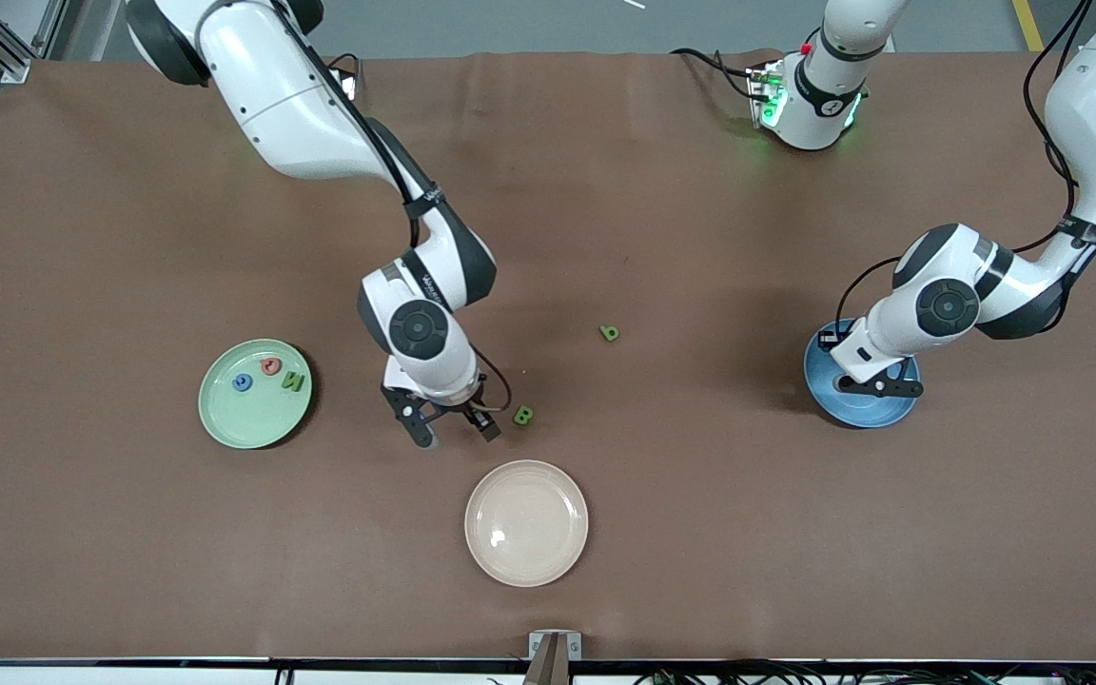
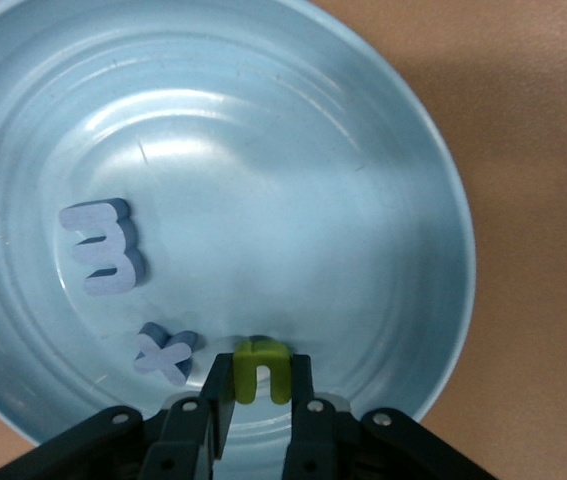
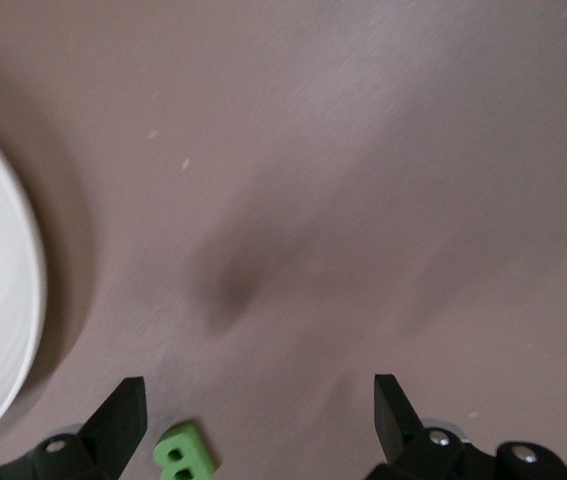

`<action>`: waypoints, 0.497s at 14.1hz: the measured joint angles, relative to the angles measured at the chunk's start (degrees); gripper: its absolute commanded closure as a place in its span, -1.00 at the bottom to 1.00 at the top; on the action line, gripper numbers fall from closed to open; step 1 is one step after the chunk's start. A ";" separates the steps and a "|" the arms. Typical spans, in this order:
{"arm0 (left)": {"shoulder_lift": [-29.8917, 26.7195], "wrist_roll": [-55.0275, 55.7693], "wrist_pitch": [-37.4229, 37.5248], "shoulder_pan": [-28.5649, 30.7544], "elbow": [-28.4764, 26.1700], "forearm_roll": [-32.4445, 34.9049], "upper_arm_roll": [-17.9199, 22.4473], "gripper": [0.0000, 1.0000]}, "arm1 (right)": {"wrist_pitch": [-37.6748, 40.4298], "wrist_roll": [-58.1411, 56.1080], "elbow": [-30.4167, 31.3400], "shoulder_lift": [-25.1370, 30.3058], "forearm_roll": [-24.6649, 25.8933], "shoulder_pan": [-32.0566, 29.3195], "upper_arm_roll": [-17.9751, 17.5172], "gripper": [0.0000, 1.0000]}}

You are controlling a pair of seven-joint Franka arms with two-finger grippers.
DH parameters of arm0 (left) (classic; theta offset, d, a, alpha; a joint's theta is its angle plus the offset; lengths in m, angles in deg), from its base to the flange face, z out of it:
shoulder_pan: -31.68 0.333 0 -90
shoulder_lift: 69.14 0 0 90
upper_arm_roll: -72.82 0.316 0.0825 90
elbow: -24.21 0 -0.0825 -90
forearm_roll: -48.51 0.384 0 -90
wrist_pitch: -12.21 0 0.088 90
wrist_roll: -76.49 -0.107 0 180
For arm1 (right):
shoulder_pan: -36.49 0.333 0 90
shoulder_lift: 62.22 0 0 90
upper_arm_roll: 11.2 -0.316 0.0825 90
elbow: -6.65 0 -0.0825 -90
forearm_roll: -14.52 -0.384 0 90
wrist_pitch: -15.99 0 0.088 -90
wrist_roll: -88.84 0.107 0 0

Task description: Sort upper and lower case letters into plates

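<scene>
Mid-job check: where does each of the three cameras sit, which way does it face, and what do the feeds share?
Front view: high across the table, facing both arm bases; shows both arms, right gripper and left gripper.
Left wrist view: on the left wrist, looking down into the blue plate; its fingers pinch a green letter.
Right wrist view: on the right wrist, facing the tabletop; open fingers, green B.
Shared: front and right wrist views show the green B and cream plate.

Blue plate [image 2: 383,150]: glossy, smooth plastic with ringed sheen.
Cream plate [image 1: 526,522]: smooth, lightly glossy.
Green plate [image 1: 254,393]: smooth, satin.
Letters [image 2: 108,248]: matt, foam-like.
Table cover [image 1: 700,190]: matt brown, faintly creased.
</scene>
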 measured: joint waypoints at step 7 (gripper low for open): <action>0.00 -0.05 -0.04 -0.03 0.33 0.03 -0.03 -0.95 | 6.59 -3.94 -11.23 -7.46 0.08 4.83 0.19 -0.98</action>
